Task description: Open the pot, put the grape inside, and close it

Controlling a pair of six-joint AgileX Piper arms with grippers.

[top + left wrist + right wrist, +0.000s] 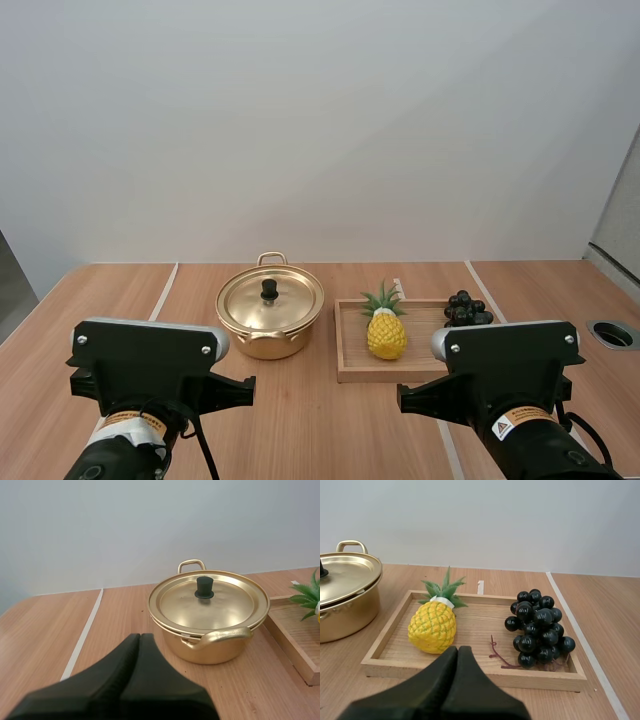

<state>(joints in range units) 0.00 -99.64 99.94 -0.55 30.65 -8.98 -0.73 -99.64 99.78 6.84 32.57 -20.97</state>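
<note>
High view shows the round golden metal pot (270, 325) standing on the wooden table (120, 300), with its flat golden lid (285, 300) seated and the black knob (269, 290) upright at the lid's centre. Just beside the pot, toward the right arm, lies the shallow rectangular wooden tray (380, 375). The bunch of dark, nearly black grapes (467, 308) rests in its far right corner, next to a yellow pineapple (386, 334). The left gripper (140, 639) has its fingers pressed together on nothing and points at the pot from short of it. The right gripper (458, 651) is likewise closed and empty, short of the tray's near rim. No step has begun; opening the pot is the step in hand. The next move probably calls for the left gripper to spread, descend over the knob and pinch it, so the lid can be lifted clear.
</note>
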